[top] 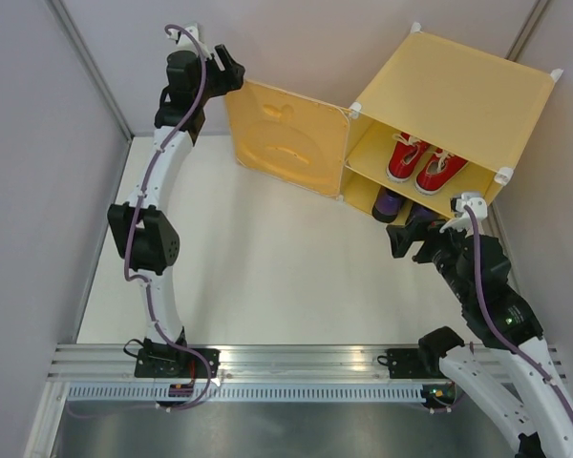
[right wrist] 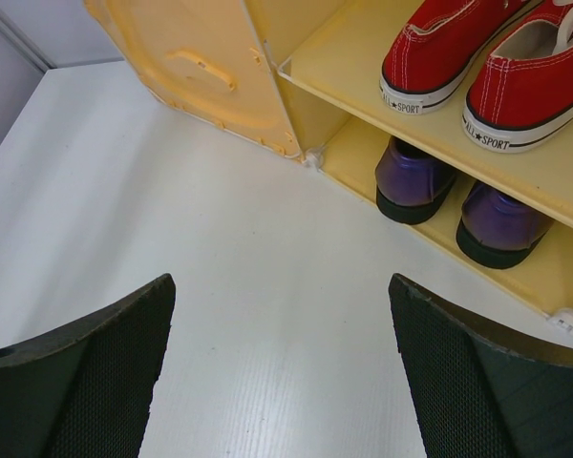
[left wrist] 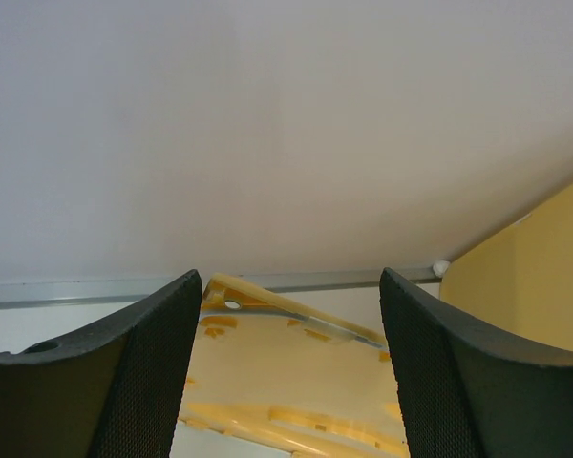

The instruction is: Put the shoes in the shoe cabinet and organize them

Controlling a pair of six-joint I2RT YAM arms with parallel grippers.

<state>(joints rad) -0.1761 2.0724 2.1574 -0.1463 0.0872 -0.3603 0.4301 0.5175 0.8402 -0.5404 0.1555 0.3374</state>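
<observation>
The yellow-orange shoe cabinet (top: 458, 91) stands at the back right with its apple-embossed door (top: 285, 126) swung open to the left. Two red sneakers (top: 422, 162) sit side by side on its inner shelf (right wrist: 363, 57). Two dark purple loafers (right wrist: 458, 196) sit below them on the cabinet floor, heels outward. My left gripper (top: 231, 69) is open and empty, high by the door's top left corner; the door's upper edge (left wrist: 296, 310) shows between its fingers. My right gripper (top: 408, 239) is open and empty, just in front of the lower compartment, over bare table (right wrist: 267, 315).
Grey walls enclose the white table (top: 258, 277) on the left, back and right. A metal rail (top: 296, 367) with the arm bases runs along the near edge. The open door juts out over the back middle of the table.
</observation>
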